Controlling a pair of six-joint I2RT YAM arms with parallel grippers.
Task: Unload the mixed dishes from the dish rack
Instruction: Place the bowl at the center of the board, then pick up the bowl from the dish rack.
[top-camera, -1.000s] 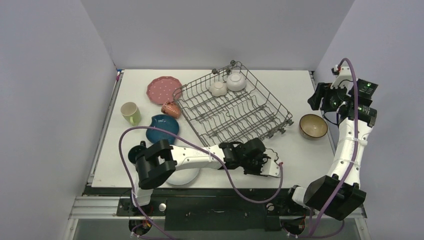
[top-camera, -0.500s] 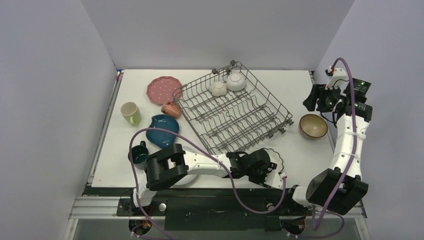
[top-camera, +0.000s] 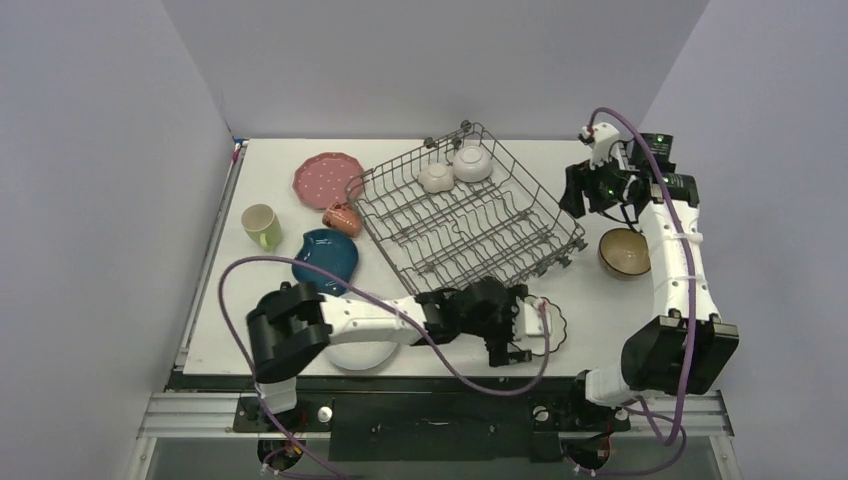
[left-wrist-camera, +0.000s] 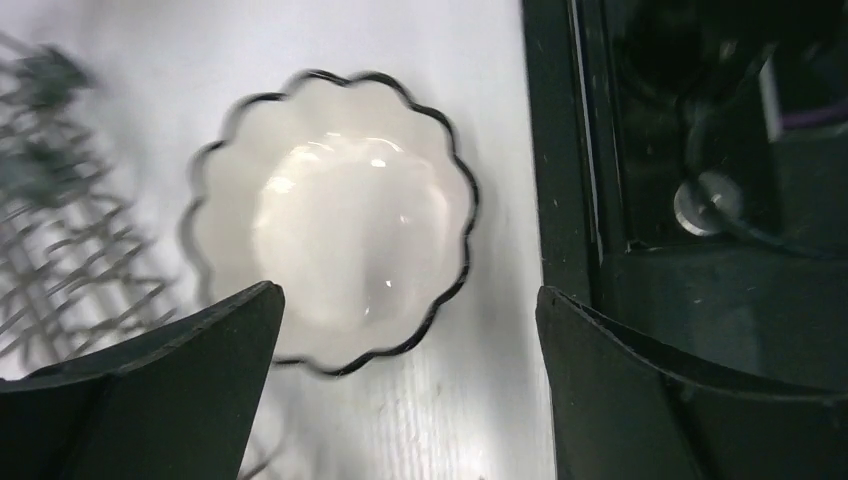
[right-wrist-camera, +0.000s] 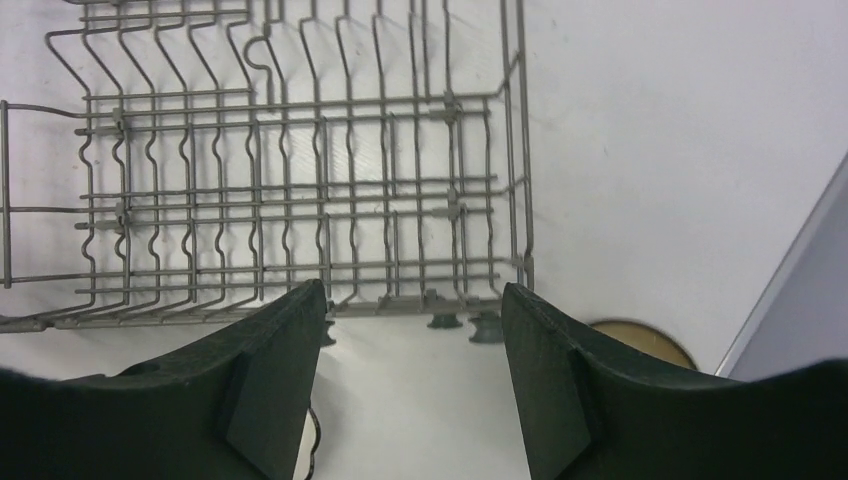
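The dark grey wire dish rack (top-camera: 465, 215) (right-wrist-camera: 290, 150) stands mid-table with two white bowls (top-camera: 437, 177) (top-camera: 473, 162) in its far corner. A white scalloped dish with a dark rim (top-camera: 548, 322) (left-wrist-camera: 335, 215) lies flat on the table near the front edge. My left gripper (top-camera: 515, 322) (left-wrist-camera: 408, 295) stands wide open just beside it, touching nothing. My right gripper (top-camera: 580, 195) (right-wrist-camera: 415, 290) hangs open and empty above the rack's right corner. Left of the rack lie a pink dotted plate (top-camera: 327, 178), an orange cup (top-camera: 342, 217), a light-green cup (top-camera: 262, 226) and a dark blue dish (top-camera: 325, 255).
A brown bowl (top-camera: 625, 252) (right-wrist-camera: 640, 340) sits right of the rack, under the right arm. A white plate (top-camera: 365, 352) lies partly beneath the left arm at the front edge. The table's black front rail (left-wrist-camera: 690, 200) runs close to the scalloped dish.
My left gripper opened wide and let go of the scalloped dish, which now rests on the table. The right arm swung left towards the rack's right corner.
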